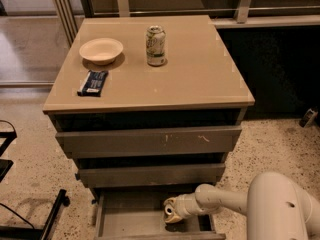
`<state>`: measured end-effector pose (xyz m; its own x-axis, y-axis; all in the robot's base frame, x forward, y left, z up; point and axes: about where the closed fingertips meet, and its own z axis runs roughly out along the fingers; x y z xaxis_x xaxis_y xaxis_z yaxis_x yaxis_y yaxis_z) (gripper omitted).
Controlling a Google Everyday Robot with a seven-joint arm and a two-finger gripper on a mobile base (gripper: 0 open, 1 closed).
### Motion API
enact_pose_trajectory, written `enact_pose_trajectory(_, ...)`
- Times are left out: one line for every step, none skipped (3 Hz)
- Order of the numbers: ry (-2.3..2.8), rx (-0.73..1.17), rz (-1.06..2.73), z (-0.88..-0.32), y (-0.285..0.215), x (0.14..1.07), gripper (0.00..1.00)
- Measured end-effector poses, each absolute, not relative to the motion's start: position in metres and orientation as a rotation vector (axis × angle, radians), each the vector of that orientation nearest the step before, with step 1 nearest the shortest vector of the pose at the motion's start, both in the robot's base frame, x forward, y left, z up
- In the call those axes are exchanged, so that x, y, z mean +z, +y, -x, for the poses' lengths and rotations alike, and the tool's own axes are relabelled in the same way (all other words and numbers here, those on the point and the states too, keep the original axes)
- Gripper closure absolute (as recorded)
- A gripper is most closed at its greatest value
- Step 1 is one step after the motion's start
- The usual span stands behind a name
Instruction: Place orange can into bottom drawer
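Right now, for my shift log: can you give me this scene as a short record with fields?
gripper: down in the drawer, at the can
small orange-gold drink can: inside the drawer, at the gripper
bottom grey-brown drawer: pulled open
tan cabinet top: round cream bowl, white-and-green can, dark flat packet
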<state>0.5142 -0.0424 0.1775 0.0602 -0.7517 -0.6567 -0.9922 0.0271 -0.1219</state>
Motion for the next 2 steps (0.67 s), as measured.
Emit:
enact_pose_trajectory(1.742,0.547,1.776,-0.5141,-0.0423,0.1775,0.40)
enact_pose_trajectory(1.742,0.547,1.776,-0.5141,-0.0423,0.1775,0.18)
